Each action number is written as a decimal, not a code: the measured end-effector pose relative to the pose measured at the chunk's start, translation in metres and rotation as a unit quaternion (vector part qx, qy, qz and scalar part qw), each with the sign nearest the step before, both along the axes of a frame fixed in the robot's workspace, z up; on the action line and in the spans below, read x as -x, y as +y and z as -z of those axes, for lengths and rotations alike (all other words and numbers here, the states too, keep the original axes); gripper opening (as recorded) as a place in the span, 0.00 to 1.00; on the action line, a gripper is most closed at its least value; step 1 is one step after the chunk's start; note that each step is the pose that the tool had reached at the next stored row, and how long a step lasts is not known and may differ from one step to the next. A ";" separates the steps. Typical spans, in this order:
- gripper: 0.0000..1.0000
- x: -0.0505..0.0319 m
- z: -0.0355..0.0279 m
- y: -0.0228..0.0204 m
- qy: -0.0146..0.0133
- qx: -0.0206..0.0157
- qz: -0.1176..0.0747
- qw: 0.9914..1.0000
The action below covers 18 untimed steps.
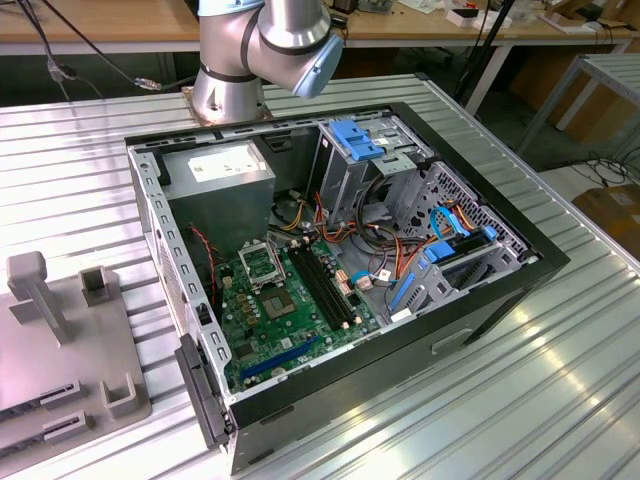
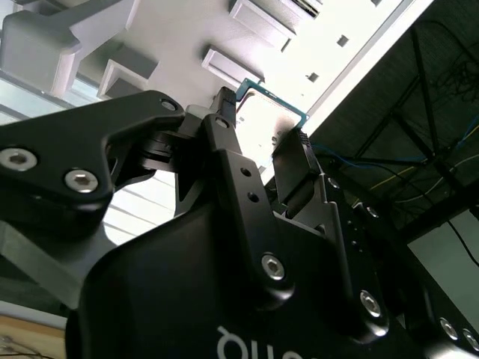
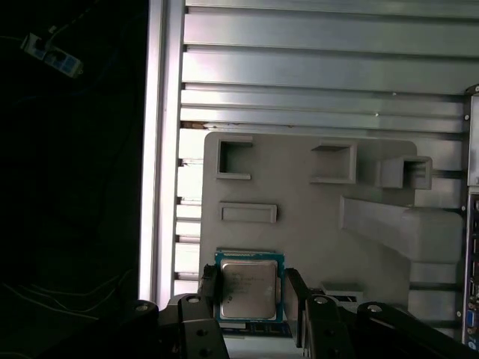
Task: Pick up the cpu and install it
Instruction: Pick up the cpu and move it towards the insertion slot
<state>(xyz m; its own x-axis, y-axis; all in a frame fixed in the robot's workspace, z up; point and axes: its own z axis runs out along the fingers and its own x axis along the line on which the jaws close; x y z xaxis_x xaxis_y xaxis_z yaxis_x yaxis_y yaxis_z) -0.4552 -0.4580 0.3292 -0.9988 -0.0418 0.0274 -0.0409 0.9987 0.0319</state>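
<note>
The cpu (image 3: 248,288) is above the grey holder (image 3: 299,202) on the ribbed table (image 3: 314,75); the gripper (image 3: 253,301) holds it, jaws closed on two opposite edges.

Inventory, by count:
- cpu (image 3: 248,288): one
- gripper (image 2: 260,123): one
- robot arm (image 1: 265,50): one
- computer case (image 1: 500,290): one (lying flat, side open)
- motherboard (image 1: 290,320): one
- square socket (image 1: 262,265): one
- grey power-supply box (image 1: 225,175): one
- grey holder plate (image 3: 314,202): one
- slatted metal table (image 1: 520,400): two
</note>
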 end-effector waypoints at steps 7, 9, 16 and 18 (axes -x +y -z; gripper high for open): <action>0.45 0.0000 -0.0013 0.0000 0.000 0.000 0.000 1.000; 0.45 0.0000 -0.0019 0.0000 0.000 0.000 0.000 1.000; 0.45 0.0000 -0.0042 0.0000 0.000 -0.001 0.000 1.000; 0.45 0.0000 -0.0059 0.0000 0.000 -0.001 0.000 1.000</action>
<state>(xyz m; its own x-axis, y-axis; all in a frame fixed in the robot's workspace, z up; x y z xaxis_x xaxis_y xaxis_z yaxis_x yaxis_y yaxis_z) -0.4552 -0.4580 0.3351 -0.9987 -0.0418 0.0274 -0.0409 0.9986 0.0335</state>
